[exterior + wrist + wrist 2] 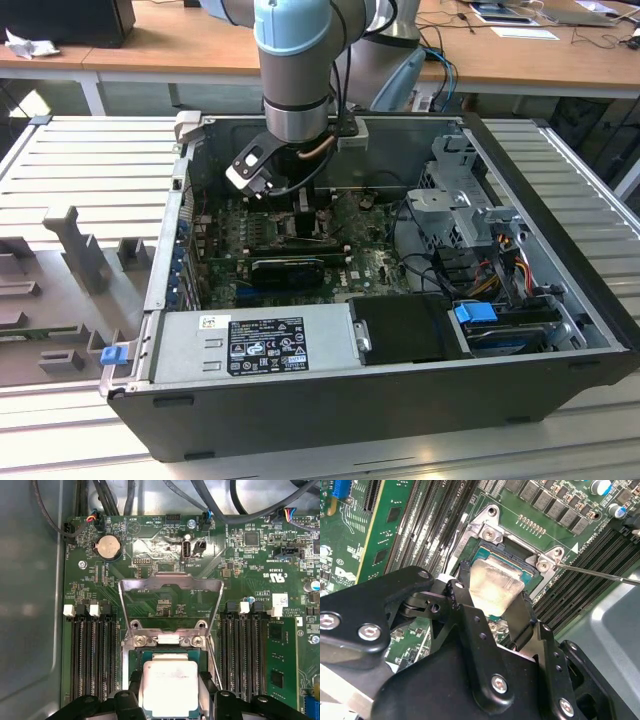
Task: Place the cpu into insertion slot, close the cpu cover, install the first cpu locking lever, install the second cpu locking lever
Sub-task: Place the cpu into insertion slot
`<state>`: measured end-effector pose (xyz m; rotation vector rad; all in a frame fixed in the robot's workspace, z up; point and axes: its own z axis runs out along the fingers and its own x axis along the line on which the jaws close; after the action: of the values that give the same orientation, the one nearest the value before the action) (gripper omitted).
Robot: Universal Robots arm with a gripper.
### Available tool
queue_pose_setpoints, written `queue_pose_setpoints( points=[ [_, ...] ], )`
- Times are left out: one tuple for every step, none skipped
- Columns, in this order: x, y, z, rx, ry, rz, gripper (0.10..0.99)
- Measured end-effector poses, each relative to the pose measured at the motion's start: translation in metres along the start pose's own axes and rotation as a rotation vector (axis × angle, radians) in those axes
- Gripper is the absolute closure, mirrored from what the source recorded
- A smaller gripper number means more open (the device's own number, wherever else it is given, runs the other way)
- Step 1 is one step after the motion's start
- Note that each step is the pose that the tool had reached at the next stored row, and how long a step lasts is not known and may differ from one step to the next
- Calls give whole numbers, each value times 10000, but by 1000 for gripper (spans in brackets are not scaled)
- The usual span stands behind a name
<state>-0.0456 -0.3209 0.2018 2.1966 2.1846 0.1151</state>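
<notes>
Two fingers of the tool (pixel 495 591) pinched the cpu (pixel 492 579) at the insertion slot (pixel 517 552); I feared a tilt might jam it.

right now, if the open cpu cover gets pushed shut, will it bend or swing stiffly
The cpu cover is a thin metal frame, so probably rigid yet light. It stands open on a hinge by the insertion slot, so a push likely swings it rather than bends it.
</notes>
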Motion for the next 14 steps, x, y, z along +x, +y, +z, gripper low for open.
queue_pose_setpoints(
  points=[
    [0, 0, 0, 1, 0, 0, 561],
    [0, 0, 1, 1, -1, 0, 561],
    [0, 0, 1, 1, 0, 0, 561],
    [0, 0, 1, 2, 0, 0, 561],
    [0, 0, 2, 2, 0, 0, 561],
    [0, 0, 2, 2, 1, 0, 549],
    [0, 0, 2, 2, 1, 1, 549],
    [0, 0, 2, 1, 3, 1, 549],
    [1, 0, 2, 1, 3, 1, 482],
    [4, 0, 2, 2, 3, 3, 482],
    [10, -1, 2, 1, 3, 4, 482],
    [25, 0, 2, 2, 4, 5, 482],
    [46, -1, 2, 2, 3, 11, 482],
    [57, -1, 3, 2, 3, 29, 482]
  ],
)
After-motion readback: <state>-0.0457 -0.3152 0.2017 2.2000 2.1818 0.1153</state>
